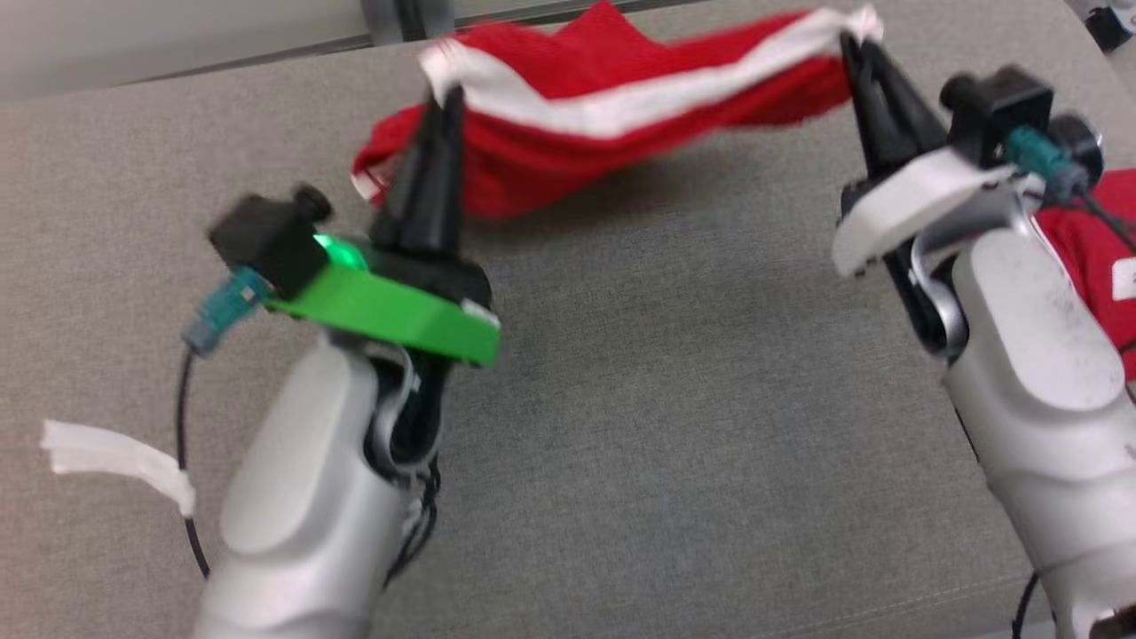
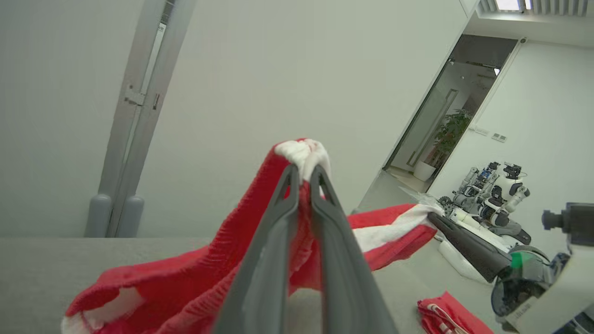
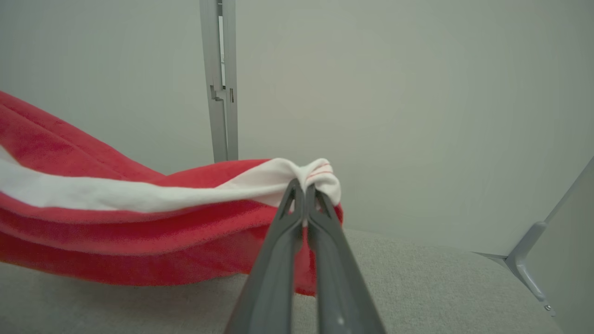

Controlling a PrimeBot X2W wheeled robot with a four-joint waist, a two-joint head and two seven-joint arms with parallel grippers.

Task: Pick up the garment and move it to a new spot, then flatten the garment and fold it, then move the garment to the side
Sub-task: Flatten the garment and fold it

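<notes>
The garment [image 1: 550,151] is held at two corners. The left tool [image 1: 444,96] is clenched on a bunched white corner, with a thick wad of cloth between the jaws. The right tool [image 1: 855,43] is clenched on the opposite white corner, and its jaws nearly meet over a thin pinch. Between the two grips the cloth spans the air above the far part of the desk [image 1: 666,399]. The white stripe [image 1: 639,102] runs from one tool to the other and the red body sags below it. The lower left lobe hangs nearest the surface; whether it touches cannot be determined. The main risk is loss of the right corner: that pinch is shallow, and spreading the arms to tension the cloth would load it first. A second risk is a poor lay-down. If the garment is lowered while slack, the sagging body is likely to land doubled under the stripe and would then need re-flattening. If the low lobe drags across the woven desk covering, friction may bunch it further. A second red cloth [image 1: 1096,257] lies just beside the right forearm, so a sideways sweep of that arm could catch or displace it.
</notes>
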